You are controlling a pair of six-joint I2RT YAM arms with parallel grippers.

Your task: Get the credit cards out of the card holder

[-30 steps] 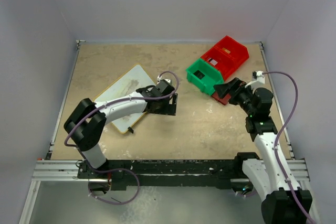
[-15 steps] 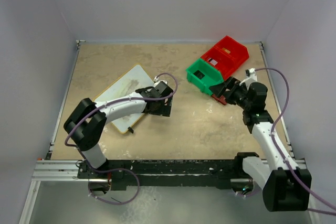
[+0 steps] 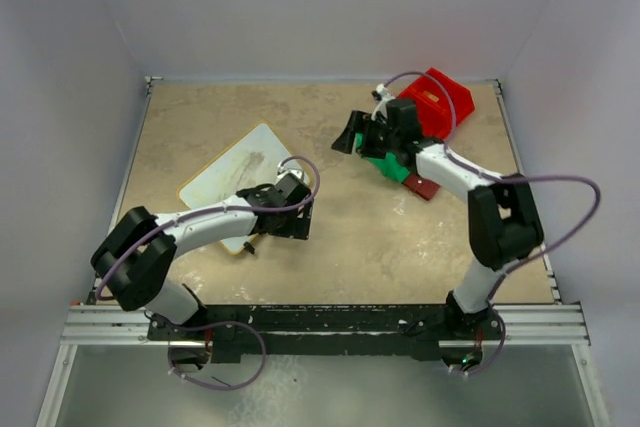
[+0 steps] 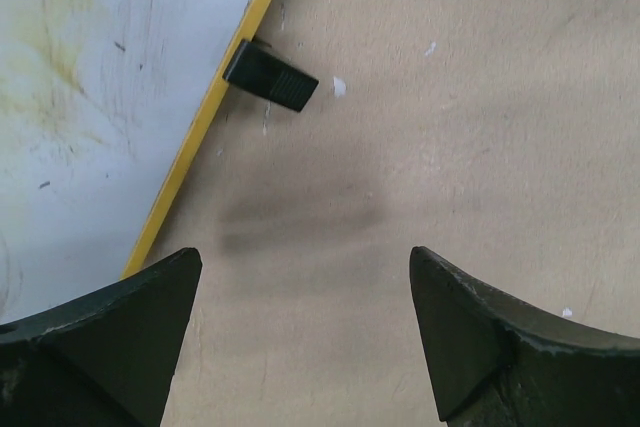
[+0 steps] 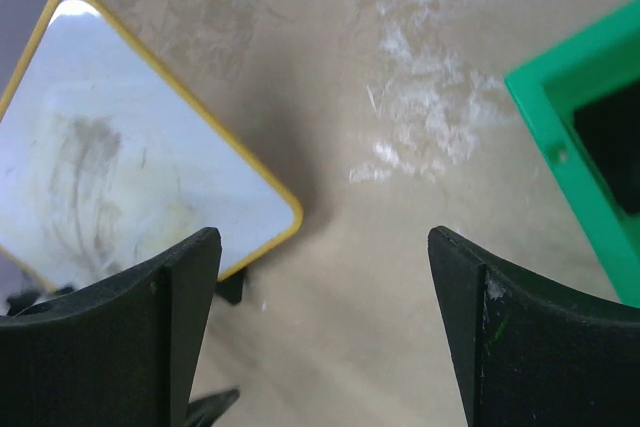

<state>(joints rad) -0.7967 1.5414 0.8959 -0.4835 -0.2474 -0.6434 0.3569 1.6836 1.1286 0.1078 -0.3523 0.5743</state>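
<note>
Both your arms have shifted in the last second over the beige speckled table [image 3: 350,247]. The left gripper [image 3: 292,223] has slid nearer to the near edge of the large white, yellow-rimmed board [image 3: 225,172], and the right gripper [image 3: 350,134] has swung away from the far-right side to hang just left of the green end of the green-and-red plastic bin tray [image 3: 458,97]. Both have their jaws spread wide with nothing between them. You find the thin maroon folding card holder [image 3: 422,188] lying flat on the table just beside the tray's green end, on its near side, apart from both grippers, and a small black rectangular piece [image 4: 270,75] sits against the board's yellow edge.
</note>
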